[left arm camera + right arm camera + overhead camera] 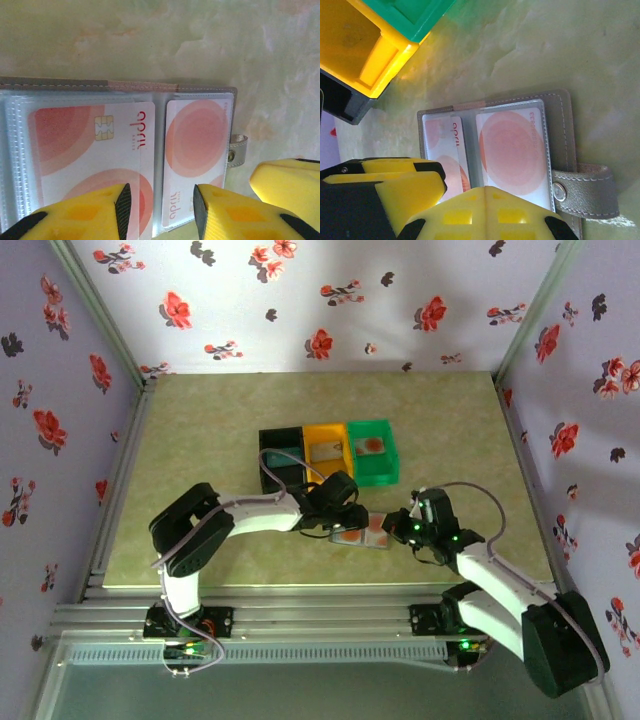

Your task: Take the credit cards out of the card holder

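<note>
Hanging over the open card holder, left gripper stands parted — right gripper clenched, not touching it

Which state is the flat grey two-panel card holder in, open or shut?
Open: the card holder lies spread, pale red-blotted cards showing in both sleeves.

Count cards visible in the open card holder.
2, side by side: a chip card, and a second card next to the snap strap. More may hide behind them.
</note>
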You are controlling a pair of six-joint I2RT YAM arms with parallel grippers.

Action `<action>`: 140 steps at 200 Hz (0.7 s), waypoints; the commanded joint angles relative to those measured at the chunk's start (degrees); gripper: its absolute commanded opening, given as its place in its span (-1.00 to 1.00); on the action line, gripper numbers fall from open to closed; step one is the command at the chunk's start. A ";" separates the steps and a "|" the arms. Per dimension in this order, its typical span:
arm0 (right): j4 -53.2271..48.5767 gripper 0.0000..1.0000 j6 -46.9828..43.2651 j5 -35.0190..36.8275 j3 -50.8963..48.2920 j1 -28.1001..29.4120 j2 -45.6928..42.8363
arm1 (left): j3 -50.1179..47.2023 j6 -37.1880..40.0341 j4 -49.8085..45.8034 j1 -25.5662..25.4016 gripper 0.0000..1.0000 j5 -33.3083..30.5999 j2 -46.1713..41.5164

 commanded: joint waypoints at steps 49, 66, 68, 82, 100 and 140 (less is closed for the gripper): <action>3.35 -1.00 0.65 0.38 -1.55 -0.64 2.04 | 3.56 -0.31 -0.82 -1.88 -0.18 -1.37 -0.05; 3.80 -1.00 0.65 0.54 -1.90 -0.73 2.39 | 4.01 -0.28 -0.47 -2.26 -0.19 -1.54 0.17; 3.87 -1.00 0.65 0.53 -1.93 -0.69 2.34 | 4.02 -0.35 -0.44 -2.32 -0.18 -1.59 0.26; 4.06 -1.00 0.65 0.79 -2.10 -0.94 2.52 | 4.02 -0.68 0.09 -2.35 -0.21 -1.55 1.07; 4.40 -1.00 0.65 0.77 -2.30 -1.06 2.66 | 4.11 -0.91 0.24 -2.35 -0.24 -1.46 2.41; 5.09 -1.00 0.30 0.68 -2.82 -1.12 3.51 | 4.45 -0.75 1.20 -2.34 -0.27 -1.46 4.40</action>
